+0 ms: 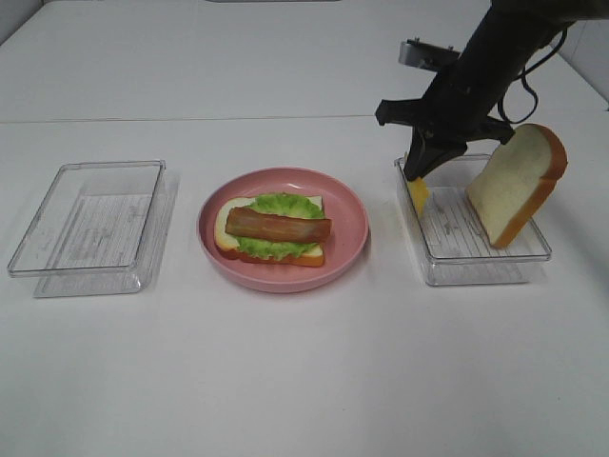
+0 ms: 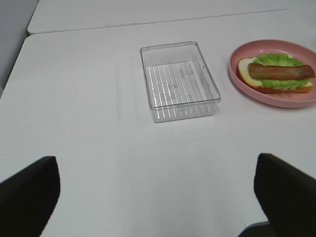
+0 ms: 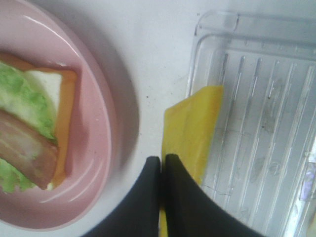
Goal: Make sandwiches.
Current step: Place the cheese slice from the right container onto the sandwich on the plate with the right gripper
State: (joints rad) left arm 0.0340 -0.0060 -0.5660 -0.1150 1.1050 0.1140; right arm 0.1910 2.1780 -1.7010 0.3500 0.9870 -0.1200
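The right end effector (image 1: 416, 176) is closed on the edge of the yellow cheese square (image 1: 419, 196), at the rim of the clear container (image 1: 533, 255). From there the bacon strip (image 1: 278, 227) on the pink plate (image 1: 354, 238) lies at 8 o'clock, with its long axis from 9 to 3. The left end effector (image 2: 155, 160) is wide open, holds nothing, and seems farther away.

Plate (image 1: 341, 204) pink; lettuce (image 1: 283, 204) green; bacon (image 1: 278, 227) reddish-brown; cheese (image 3: 192, 128) yellow; bread (image 1: 509, 186) white.

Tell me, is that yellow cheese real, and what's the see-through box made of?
The cheese square looks like soft toy rubber or foam: matte, evenly yellow, bending slightly. The clear box seems hard glossy plastic: see-through, with moulded ridges.
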